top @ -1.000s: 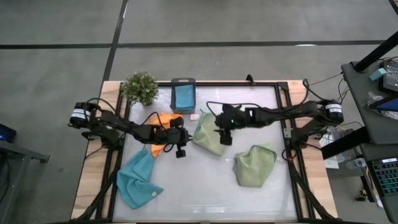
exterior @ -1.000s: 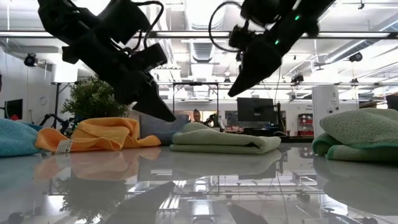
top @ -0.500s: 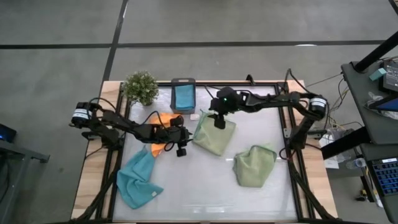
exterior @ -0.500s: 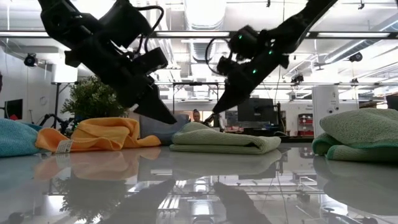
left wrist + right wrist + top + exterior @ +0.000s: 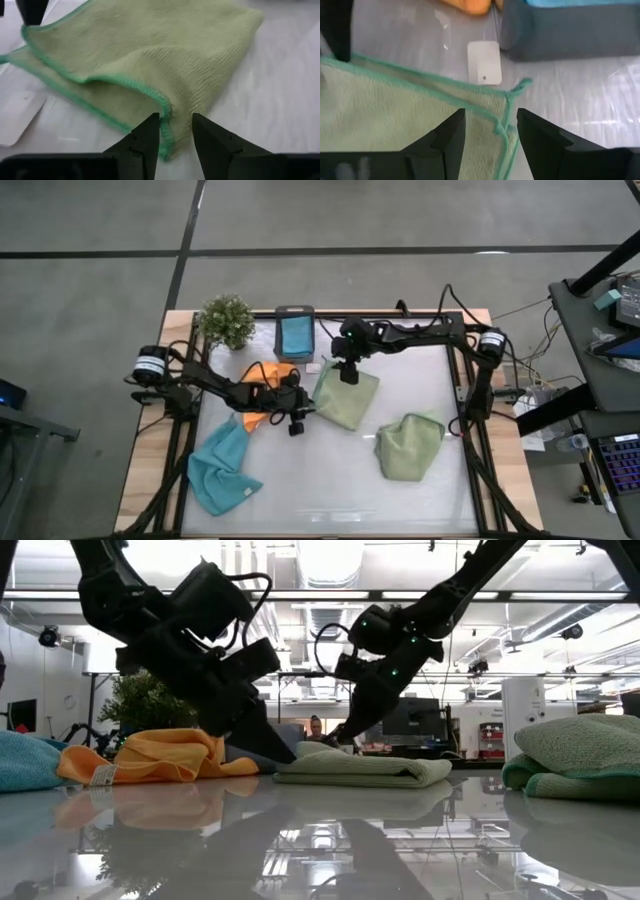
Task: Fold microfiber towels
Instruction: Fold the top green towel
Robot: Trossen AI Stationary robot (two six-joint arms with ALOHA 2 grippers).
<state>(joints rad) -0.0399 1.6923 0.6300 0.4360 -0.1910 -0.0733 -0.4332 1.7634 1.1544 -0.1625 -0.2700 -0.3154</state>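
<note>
table point(image 5: 330, 480): glossy white | potted plant point(image 5: 226, 319): far-left corner

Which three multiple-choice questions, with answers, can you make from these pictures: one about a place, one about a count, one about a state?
1. Where is the folded green towel that both arms reach toward?
A. near the middle of the table
B. inside the grey box
C. on the floor

2. How many green towels are on the table?
A. one
B. two
C. four

3. How are the fingers of the right gripper?
A. shut on the plant
B. shut on the orange towel
C. open, over a towel corner

Answers:
1 A: it lies between the left gripper and the right gripper.
2 B: a second green towel lies nearer the right side.
3 C: the wrist view shows a gap between the fingers.
</note>
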